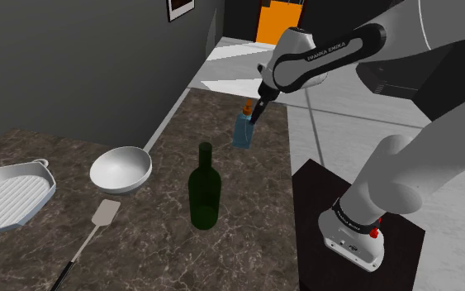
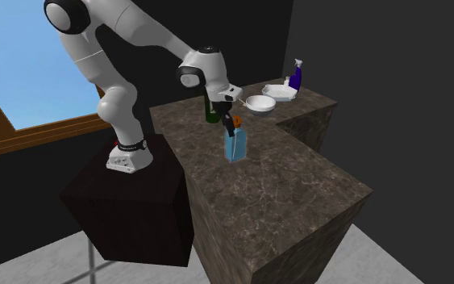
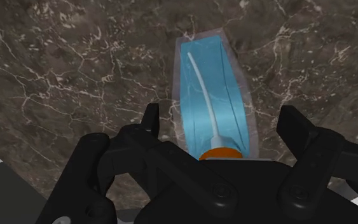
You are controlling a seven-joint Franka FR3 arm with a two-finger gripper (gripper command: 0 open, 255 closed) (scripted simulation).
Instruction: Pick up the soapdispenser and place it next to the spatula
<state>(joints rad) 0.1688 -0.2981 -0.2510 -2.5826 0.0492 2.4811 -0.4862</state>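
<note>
jaws: wide apart, holding nothing.
shoulder view: blue soap dispenser [image 1: 241, 132] on the worktop [image 1: 247, 236] under the jaws, well apart from the spatula [image 1: 98, 223], beyond a green bottle [image 1: 204, 194].
second exterior view: soap dispenser upright, not lifted.
wrist view: jaws on both sides of it, not touching.
progress: approach looks done; grasp, lift and placing are left.

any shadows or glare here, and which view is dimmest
shoulder view is brightest, with no clear shadow under the bottle; second exterior view is dimmer, counter without glare; wrist view is dimmest, evenly lit, the dispenser see-through
</note>
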